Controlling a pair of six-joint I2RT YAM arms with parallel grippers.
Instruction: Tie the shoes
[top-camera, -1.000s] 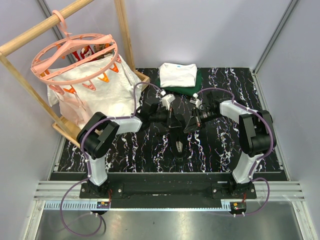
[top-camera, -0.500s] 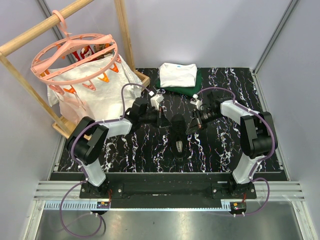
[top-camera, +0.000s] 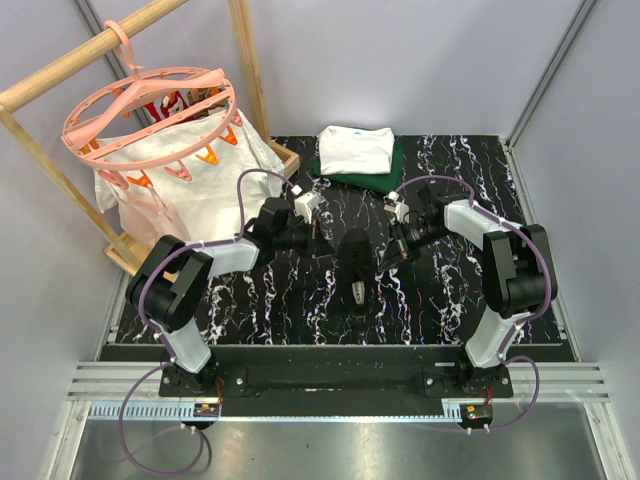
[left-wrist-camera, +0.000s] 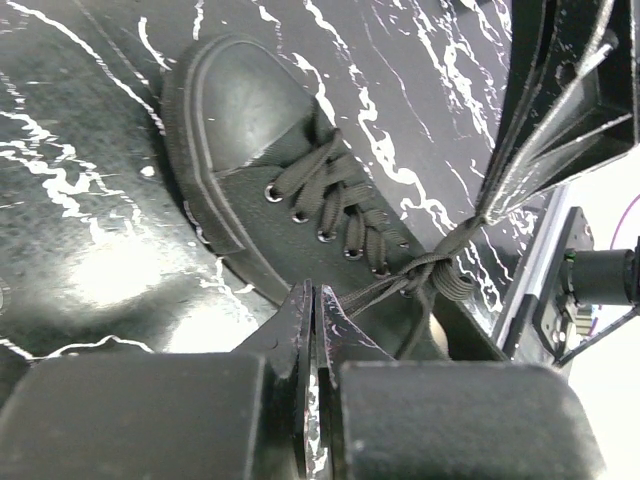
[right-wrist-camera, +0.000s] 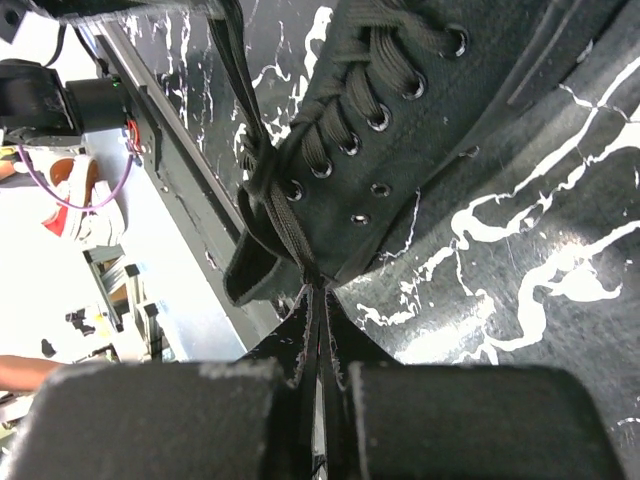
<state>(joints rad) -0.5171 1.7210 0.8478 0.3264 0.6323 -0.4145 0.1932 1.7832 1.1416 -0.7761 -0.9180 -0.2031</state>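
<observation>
Both arms drawn apart since a second ago, left gripper (left-wrist-camera: 313, 300) and right gripper (right-wrist-camera: 318, 300) each clenched on taut laces (left-wrist-camera: 335, 190), black sneaker (top-camera: 353, 268) lying between them on marbled black table (top-camera: 440, 300)

No legible text or markings

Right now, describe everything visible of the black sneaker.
The sneaker is small, black and canvas-looking, with metal eyelets, standing upright midway across the marbled table. Its laces cross up to a knot at the ankle; the left fingers and right fingers each pinch a taut strand.
</observation>
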